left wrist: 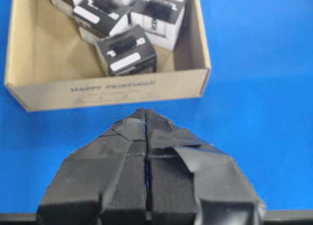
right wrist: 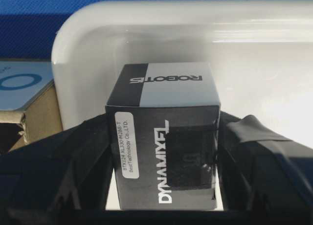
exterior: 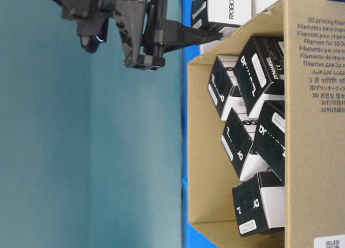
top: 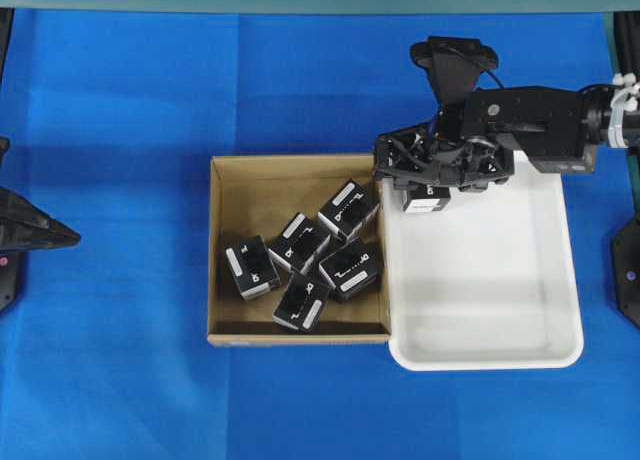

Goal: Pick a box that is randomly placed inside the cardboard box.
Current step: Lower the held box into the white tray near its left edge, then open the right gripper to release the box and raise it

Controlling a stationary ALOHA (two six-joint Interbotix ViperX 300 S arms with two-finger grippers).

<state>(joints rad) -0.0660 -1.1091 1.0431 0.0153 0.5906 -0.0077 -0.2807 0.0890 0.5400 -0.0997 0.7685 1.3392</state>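
My right pincer (top: 428, 185) is pinching the small black cuboid box (right wrist: 166, 146) with the white label strip and the long white word down its face; in the right wrist view its taped fingers (right wrist: 254, 151) press on both sides of the box. From overhead I see the box (top: 427, 196) held in the far-left corner of the large white plastic tray (top: 560, 280), just past the wall it shares with the shallow brown corrugated cardboard box (top: 240, 180). In the table-level view the box (exterior: 226, 8) is clear of the cardboard rim. Inside the cardboard box I count five similar black cartons (top: 318, 255) lying jumbled together, some touching, across most of its width. The tray and cardboard box sit side by side, touching, on the blue tabletop (top: 110, 130). My left pincer (left wrist: 146, 151) is pressed together, its taped pads meeting, well apart on the left with the cardboard box ahead of it.
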